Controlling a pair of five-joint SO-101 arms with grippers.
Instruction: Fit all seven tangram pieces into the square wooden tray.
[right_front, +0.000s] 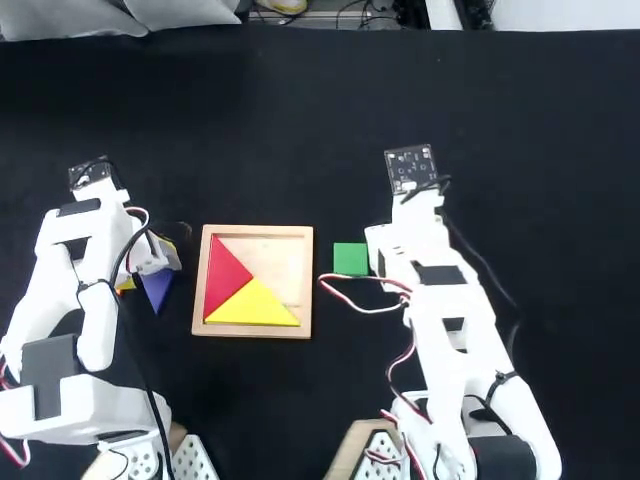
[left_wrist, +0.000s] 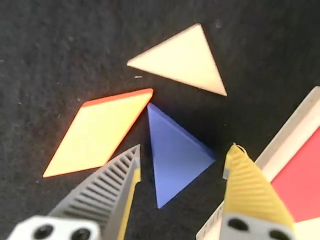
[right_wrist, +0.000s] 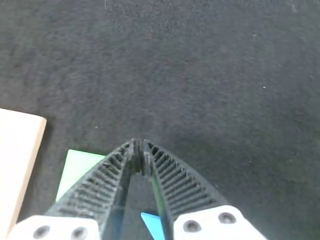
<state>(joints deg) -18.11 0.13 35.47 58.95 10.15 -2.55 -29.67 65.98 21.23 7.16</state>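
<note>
The square wooden tray (right_front: 254, 231) lies flat in the middle of the table, partly filled. A big red triangle (right_front: 224, 276) fills its left quarter, and a big yellow triangle (right_front: 254, 304) fills the near quarter. The two meet along a diagonal, and the rest of the tray is bare wood. Off to the right, just beside the tray, a green square (right_front: 350, 259) lies flat. On the left, a blue triangle (left_wrist: 172, 155) lies close to the tray's edge, its tip just beside a corner of an orange-yellow parallelogram (left_wrist: 97, 132). A pale triangle (left_wrist: 182, 60) sits near both, apart. By the green square there's a bright blue sliver (right_wrist: 150, 222), mostly hidden.
</note>
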